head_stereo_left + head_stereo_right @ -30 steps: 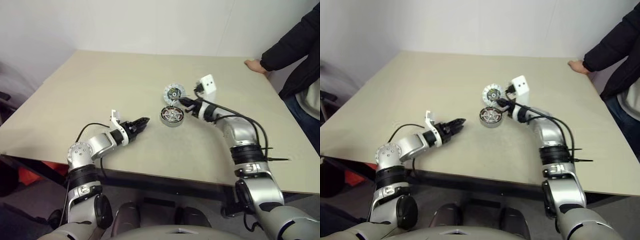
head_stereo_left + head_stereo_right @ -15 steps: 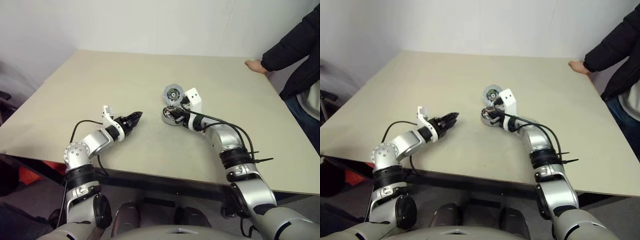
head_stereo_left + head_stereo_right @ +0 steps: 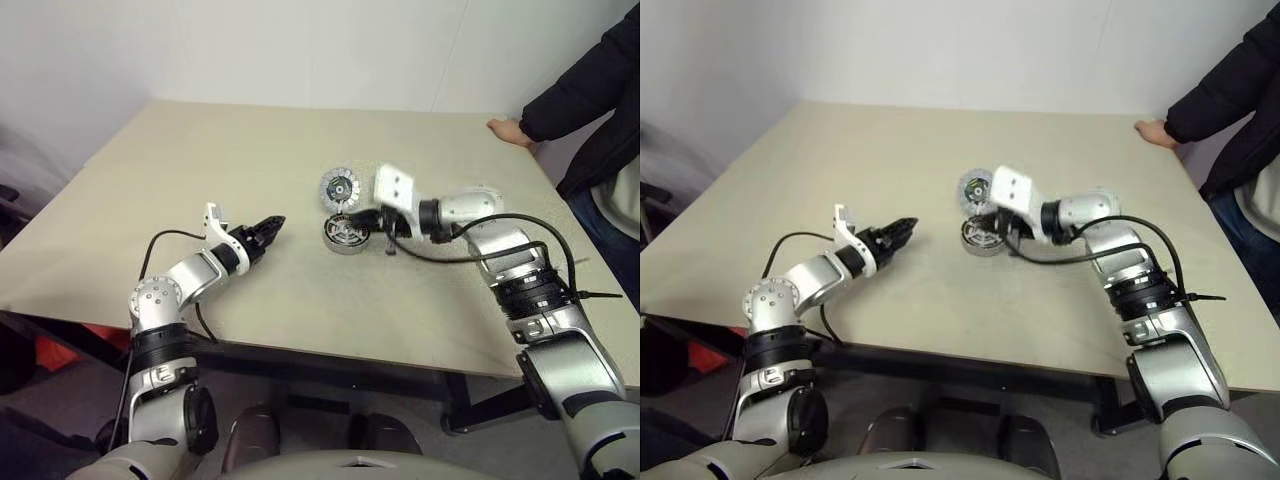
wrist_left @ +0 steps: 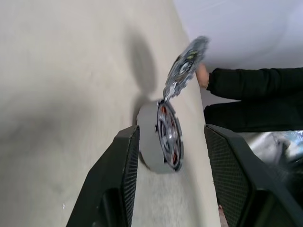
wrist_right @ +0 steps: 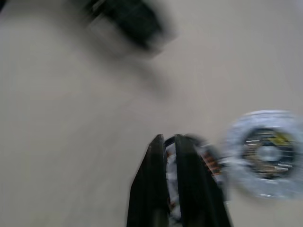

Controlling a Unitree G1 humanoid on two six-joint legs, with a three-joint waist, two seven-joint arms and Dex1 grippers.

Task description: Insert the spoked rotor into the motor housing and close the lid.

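The motor housing [image 3: 344, 232], a short round metal cup, rests on the table's middle. Silver spokes over copper show inside it, so the spoked rotor [image 4: 169, 137] appears to lie in the cup. The lid [image 3: 339, 188], a ribbed silver-white disc with a dark centre, sits just beyond the housing. My right gripper [image 5: 164, 138] hovers at the housing's right side, pointing left, open by a narrow gap with nothing in it. To the housing's left, my left gripper [image 3: 266, 229] points at it from a short way off. Its fingers [image 4: 124, 179] are open and empty.
A person in a dark sleeve [image 3: 585, 85] stands at the far right with a hand [image 3: 505, 128] on the table [image 3: 200, 170] edge. A black cable [image 3: 440, 252] loops from my right wrist over the tabletop.
My right arm has swung its elbow out to the right and rolled its wrist, drawing the gripper back from over the housing to its side. The left gripper has hardly moved.
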